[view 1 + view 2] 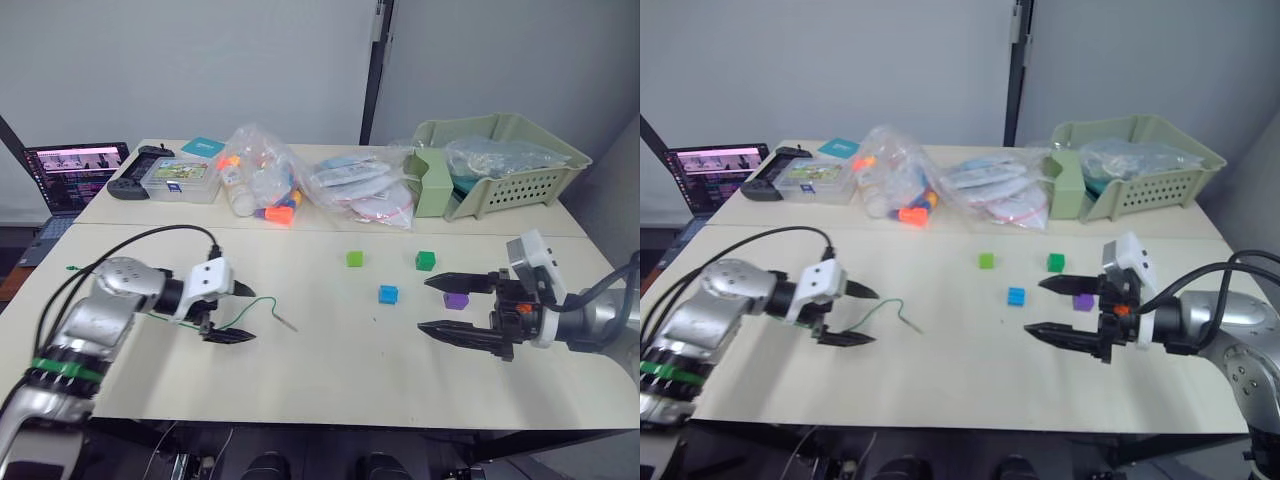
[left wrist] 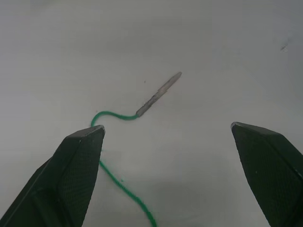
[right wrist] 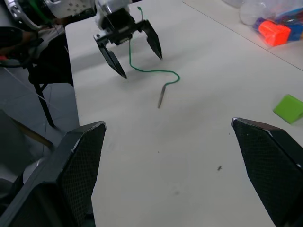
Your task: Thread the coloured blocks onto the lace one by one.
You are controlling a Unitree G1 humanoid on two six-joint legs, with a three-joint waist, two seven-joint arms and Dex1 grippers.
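While wide open, left gripper [image 1: 236, 313] astride lace [image 1: 262, 308]

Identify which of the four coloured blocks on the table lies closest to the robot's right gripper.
The purple block. It sits on the table below the right gripper, while the blue, dark green and light green blocks lie farther off.

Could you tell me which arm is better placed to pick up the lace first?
Left. The left gripper is open with the lace running between its jaws, while the right gripper sits far off by the purple block.
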